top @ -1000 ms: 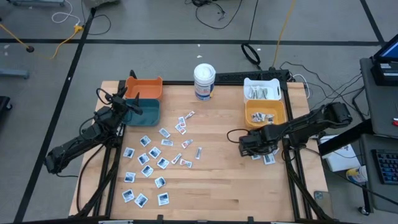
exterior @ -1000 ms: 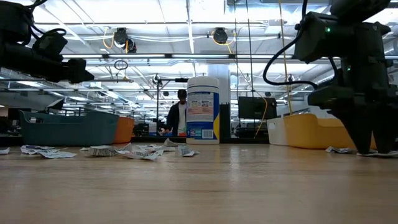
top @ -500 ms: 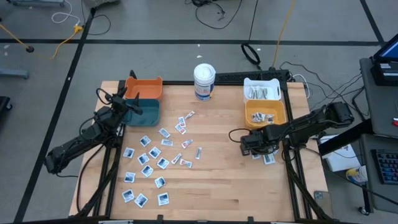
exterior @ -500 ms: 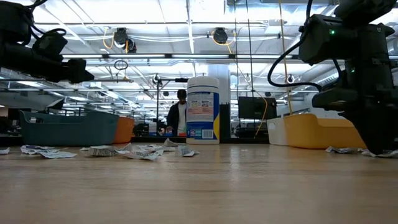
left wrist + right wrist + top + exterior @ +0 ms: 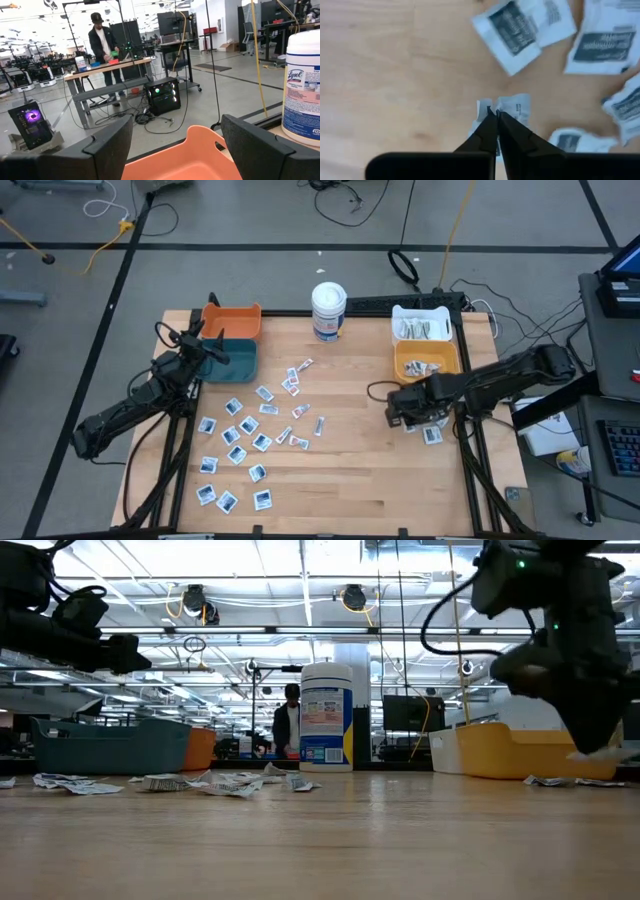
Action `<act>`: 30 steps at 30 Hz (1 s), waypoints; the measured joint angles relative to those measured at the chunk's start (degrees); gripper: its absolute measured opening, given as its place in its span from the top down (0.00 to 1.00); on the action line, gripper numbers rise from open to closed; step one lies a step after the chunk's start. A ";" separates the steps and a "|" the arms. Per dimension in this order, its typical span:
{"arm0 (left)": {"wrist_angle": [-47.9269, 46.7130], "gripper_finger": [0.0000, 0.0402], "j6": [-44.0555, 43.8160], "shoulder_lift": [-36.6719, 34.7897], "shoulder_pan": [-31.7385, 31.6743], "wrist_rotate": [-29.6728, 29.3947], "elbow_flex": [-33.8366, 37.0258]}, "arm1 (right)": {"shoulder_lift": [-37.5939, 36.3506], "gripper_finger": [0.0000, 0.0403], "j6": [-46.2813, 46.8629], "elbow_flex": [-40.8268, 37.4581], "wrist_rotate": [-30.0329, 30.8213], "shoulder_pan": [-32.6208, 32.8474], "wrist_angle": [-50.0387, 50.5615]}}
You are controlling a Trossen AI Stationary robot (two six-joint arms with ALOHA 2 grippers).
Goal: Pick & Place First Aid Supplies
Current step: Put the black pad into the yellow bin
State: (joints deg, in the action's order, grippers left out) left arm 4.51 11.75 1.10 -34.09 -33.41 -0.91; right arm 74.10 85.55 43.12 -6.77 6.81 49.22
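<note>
At the table's (image 5: 330,480) right edge, just in front of the yellow bin (image 5: 427,360), the right gripper (image 5: 496,116) is pinched shut on a crumpled packet (image 5: 512,107), its arm stretched low across from the right. The wrist view shows that grip, with more packets lying around it. The left gripper (image 5: 175,135) hangs open over the orange bin (image 5: 192,160), and some twenty sachets (image 5: 240,445) lie scattered left of centre.

left tool (image 5: 172,145) spread | orange bin (image 5: 187,160) below | tub (image 5: 301,85) (blue label)
</note>
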 joint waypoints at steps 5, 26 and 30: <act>-0.04 0.23 0.00 0.02 -0.02 0.00 0.00 | -2.02 0.99 -3.42 4.41 -2.63 -1.43 4.67; -0.02 0.23 0.00 0.00 -0.01 0.00 0.00 | -3.55 0.99 -22.06 9.53 -3.61 -25.97 17.47; -0.02 0.23 0.00 0.02 -0.02 0.00 0.00 | -3.56 0.99 -27.02 9.53 -3.33 -34.19 17.47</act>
State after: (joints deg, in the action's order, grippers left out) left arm 4.49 11.75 1.13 -34.11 -33.41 -0.91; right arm 70.54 58.54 52.64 -10.10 -27.38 66.70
